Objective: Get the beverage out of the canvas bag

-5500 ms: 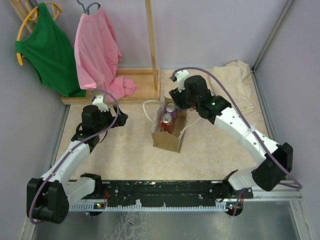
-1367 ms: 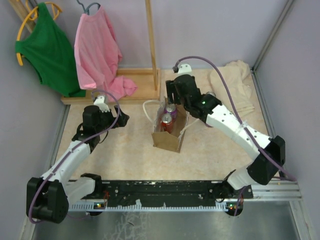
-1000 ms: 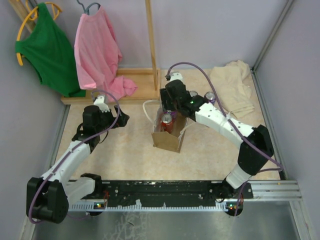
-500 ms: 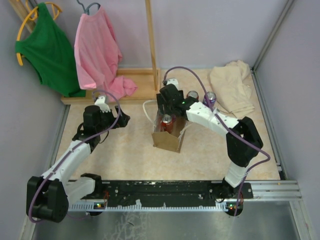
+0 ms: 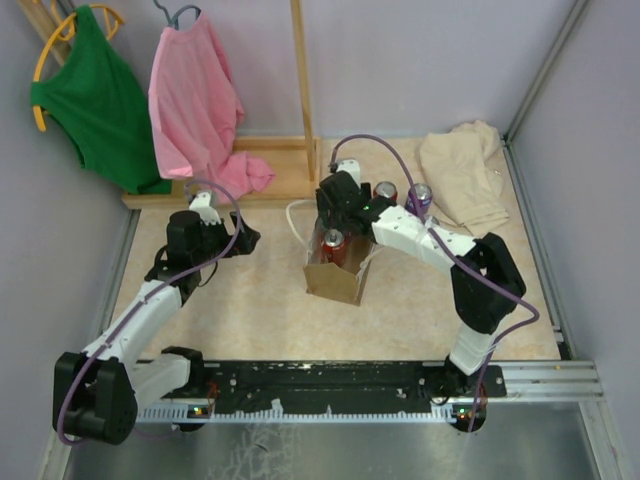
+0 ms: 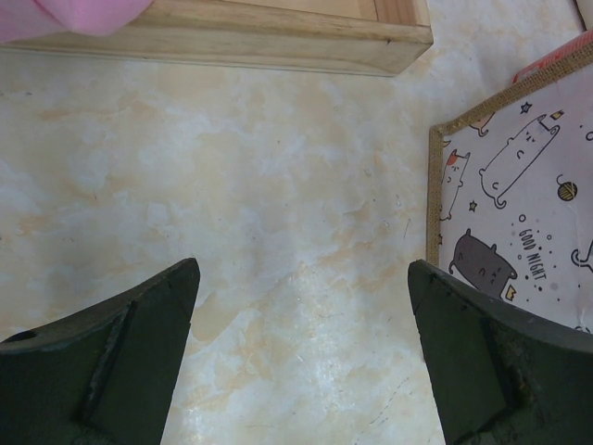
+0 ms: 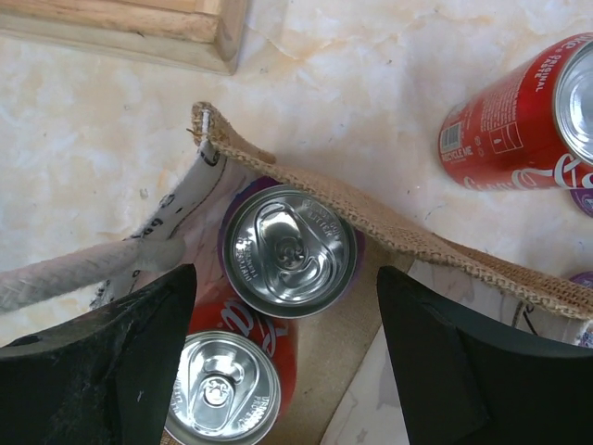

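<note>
The tan canvas bag (image 5: 335,278) stands mid-table with white loop handles (image 7: 74,273) and a burlap rim (image 7: 417,236). Inside it stand a purple can (image 7: 289,250) and a red can (image 7: 218,394), both upright; the red one (image 5: 333,245) also shows from above. My right gripper (image 7: 287,271) hangs open over the bag's far end, its fingers either side of the purple can and apart from it. My left gripper (image 6: 301,264) is open over bare table left of the bag, whose cat-print side (image 6: 519,185) is at its right.
A red can (image 5: 385,192) and a purple can (image 5: 420,198) stand on the table behind the bag. A cream cloth (image 5: 460,180) lies at the back right. The wooden rack base (image 5: 270,165) with a pink shirt (image 5: 195,100) and a green top (image 5: 90,95) stands at the back left.
My right gripper has moved left and down over the bag's far end, now covering the purple can from above, and its elbow has folded in. The left arm has not moved.
</note>
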`<state>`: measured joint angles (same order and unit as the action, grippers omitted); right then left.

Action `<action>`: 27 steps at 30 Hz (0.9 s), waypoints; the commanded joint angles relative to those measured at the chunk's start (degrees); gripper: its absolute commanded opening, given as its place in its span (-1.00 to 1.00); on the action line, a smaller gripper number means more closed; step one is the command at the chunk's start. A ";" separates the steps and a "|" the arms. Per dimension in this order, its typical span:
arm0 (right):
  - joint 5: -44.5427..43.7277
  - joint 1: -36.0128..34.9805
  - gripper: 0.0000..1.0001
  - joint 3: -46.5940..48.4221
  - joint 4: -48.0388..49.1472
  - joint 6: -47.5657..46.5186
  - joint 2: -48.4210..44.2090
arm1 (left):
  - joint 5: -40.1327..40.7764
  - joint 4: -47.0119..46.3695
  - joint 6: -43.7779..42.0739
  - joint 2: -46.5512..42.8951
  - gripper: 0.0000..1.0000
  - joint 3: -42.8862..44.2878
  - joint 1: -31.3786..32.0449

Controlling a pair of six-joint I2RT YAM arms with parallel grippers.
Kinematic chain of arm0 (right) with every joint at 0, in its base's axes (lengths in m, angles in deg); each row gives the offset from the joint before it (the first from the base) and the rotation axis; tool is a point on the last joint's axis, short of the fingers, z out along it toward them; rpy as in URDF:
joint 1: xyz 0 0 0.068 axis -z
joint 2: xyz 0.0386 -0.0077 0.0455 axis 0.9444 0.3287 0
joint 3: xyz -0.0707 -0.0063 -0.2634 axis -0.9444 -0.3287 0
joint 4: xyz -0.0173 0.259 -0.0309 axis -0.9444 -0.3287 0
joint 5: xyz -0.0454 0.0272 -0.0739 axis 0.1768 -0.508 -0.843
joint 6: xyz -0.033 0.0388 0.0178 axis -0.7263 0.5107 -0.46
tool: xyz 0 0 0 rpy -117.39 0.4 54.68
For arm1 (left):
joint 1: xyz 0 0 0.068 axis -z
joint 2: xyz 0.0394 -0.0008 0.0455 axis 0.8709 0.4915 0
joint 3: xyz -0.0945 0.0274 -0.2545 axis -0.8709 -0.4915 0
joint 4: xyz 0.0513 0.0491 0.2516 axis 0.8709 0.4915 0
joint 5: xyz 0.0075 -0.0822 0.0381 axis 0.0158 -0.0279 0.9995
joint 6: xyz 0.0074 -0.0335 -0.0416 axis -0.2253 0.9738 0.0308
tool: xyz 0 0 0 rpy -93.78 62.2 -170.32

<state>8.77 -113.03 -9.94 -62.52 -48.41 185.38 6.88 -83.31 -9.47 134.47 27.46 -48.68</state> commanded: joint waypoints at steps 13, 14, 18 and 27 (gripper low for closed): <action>-1.29 2.30 0.56 3.91 1.44 0.17 3.97 | -0.30 -0.58 -0.27 -0.94 1.00 -0.78 0.42; -0.98 2.51 0.56 4.08 1.53 0.19 4.46 | -0.20 -0.56 -0.14 -1.02 1.00 -0.84 0.43; -0.74 2.66 0.54 4.47 2.17 0.24 5.96 | -0.23 -0.68 0.24 -1.36 1.00 -1.29 0.38; -0.33 2.67 0.51 5.12 3.09 1.41 9.83 | -0.20 -0.70 0.33 -1.62 1.00 -1.54 0.43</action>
<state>8.86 -110.87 -7.30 -61.12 -47.93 193.22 6.90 -83.31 -9.25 133.93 26.39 -48.66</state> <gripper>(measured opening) 0.765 0.998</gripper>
